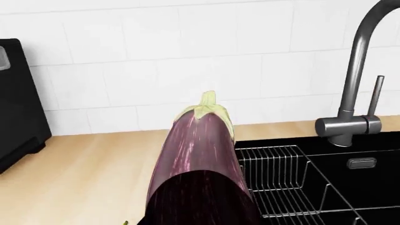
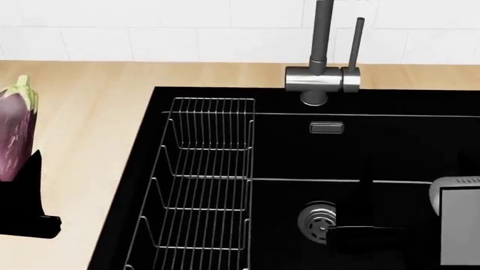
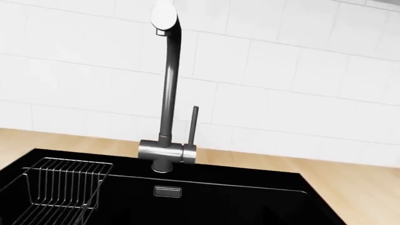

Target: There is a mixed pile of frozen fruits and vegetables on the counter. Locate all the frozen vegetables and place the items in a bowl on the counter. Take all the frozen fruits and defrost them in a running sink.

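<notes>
Left gripper [image 2: 22, 185] grips eggplant [image 2: 15, 132] — counter's [image 2: 98, 112] edge

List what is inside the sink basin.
Inside the black sink: a wire rack on its left side and a round steel drain. No fruit shows. The robot's right arm covers part of the basin's right side.

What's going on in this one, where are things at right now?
The left gripper holds the eggplant upright, cap up, over the counter just left of the sink. The fingers themselves are hidden, so the grip is inferred. The right arm's dark shape hangs over the basin near the drain. No water shows at the faucet, and the wire rack is empty. No bowl is in view.
</notes>
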